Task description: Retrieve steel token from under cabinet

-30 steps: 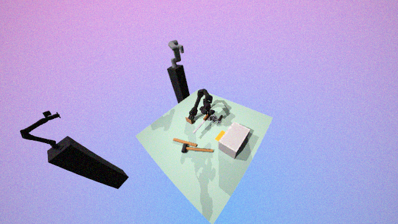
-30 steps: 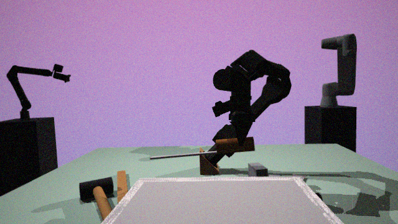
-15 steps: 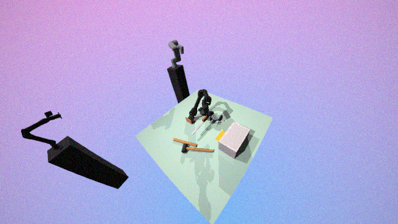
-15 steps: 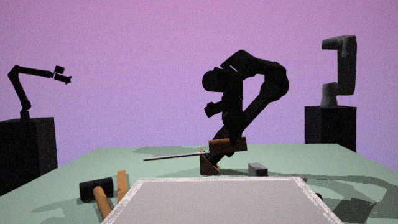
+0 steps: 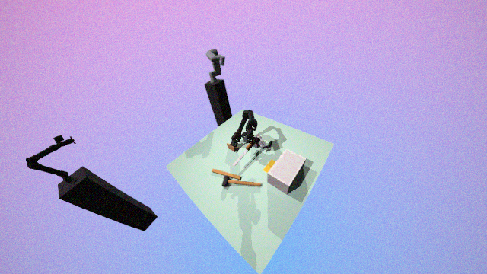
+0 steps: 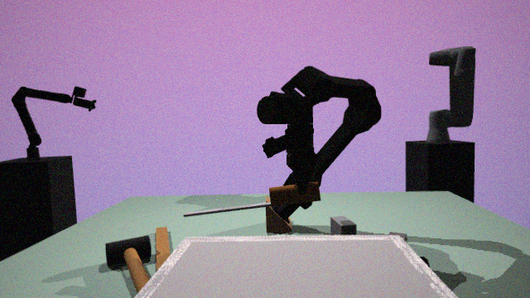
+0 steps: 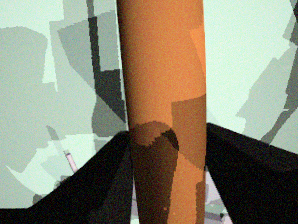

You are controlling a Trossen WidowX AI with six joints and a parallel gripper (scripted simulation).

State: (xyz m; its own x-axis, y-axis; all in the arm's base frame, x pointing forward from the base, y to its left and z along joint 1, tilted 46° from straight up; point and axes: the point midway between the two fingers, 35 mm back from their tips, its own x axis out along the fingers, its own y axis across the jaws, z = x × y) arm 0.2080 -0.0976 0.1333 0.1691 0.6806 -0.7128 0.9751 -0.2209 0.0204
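Top view, left to right: wooden strip point(image 5: 226, 174) point(image 6: 162, 244) and mallet point(image 5: 226, 181) point(image 6: 128, 252) lie on the counter point(image 5: 205, 164) point(image 6: 207, 228) point(image 7: 240, 65); I'd leave both alone. Next, the pincer point(image 5: 249, 145) point(image 6: 307, 192) point(image 7: 165, 136) is clamped on the wooden handle point(image 5: 249, 146) point(image 6: 290, 194) point(image 7: 162, 75) of a thin metal rod point(image 5: 241, 157) point(image 6: 228, 209), held above the surface. Then the yellow marked area point(image 5: 269, 166), beside the cabinet point(image 5: 287, 167) point(image 6: 290, 265). Token: not visible (per the task, underneath).

Step in hand looks like bringing the rod round. Keep the grip firm, align shaft with the opening, lower before entering, reach past the token, draw back slowly. Tip shape: can't tell.
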